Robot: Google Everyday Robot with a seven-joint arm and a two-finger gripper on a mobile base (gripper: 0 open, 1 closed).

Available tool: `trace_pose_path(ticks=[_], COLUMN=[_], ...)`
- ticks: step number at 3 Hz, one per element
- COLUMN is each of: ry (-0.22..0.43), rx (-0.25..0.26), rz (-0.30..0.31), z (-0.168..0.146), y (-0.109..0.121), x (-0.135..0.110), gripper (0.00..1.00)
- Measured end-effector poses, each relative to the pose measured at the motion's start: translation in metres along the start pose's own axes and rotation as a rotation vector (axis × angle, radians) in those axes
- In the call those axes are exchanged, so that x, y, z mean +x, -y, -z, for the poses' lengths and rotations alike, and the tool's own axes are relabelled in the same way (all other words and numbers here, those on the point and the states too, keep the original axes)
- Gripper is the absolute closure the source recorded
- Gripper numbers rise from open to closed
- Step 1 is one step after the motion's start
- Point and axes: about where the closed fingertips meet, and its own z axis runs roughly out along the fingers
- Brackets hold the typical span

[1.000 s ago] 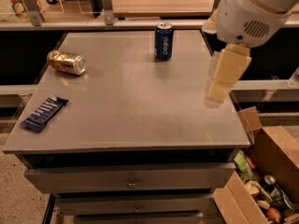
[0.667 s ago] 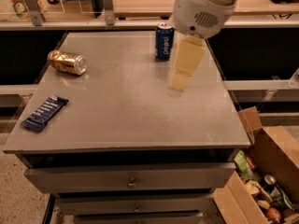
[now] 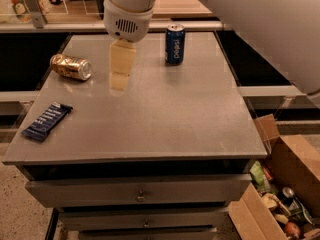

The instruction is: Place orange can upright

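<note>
well, the end effector point(image 3: 121, 69) hung at three o'clock of the sideways orange can point(image 3: 71, 66), its grip state unclear; a glancing touch could roll the can off the table point(image 3: 160, 129).

One camera only, set high and close behind the arm point(image 3: 260, 29), whose pale bulk fills the upper right. It looks steeply down and forward across the whole counter point(image 3: 165, 124). The claw point(image 3: 120, 76) hangs left of centre near the top. Left of the claw the view reaches the orange can point(image 3: 71, 66); below and right of the claw, a cardboard box point(image 3: 290, 184).
</note>
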Motion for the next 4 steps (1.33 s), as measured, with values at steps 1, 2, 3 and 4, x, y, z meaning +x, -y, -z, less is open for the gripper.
trace_pose_path(ticks=[1, 2, 3, 4], ry=[-0.003, 0.002, 0.044, 0.089], rx=[0.004, 0.031, 0.065, 0.087], rz=[0.001, -0.032, -0.082, -0.102], z=[-0.002, -0.020, -0.042, -0.057], y=[0.001, 0.023, 0.056, 0.088], x=[-0.002, -0.006, -0.014, -0.030], gripper=[0.00, 0.00, 0.00, 0.00])
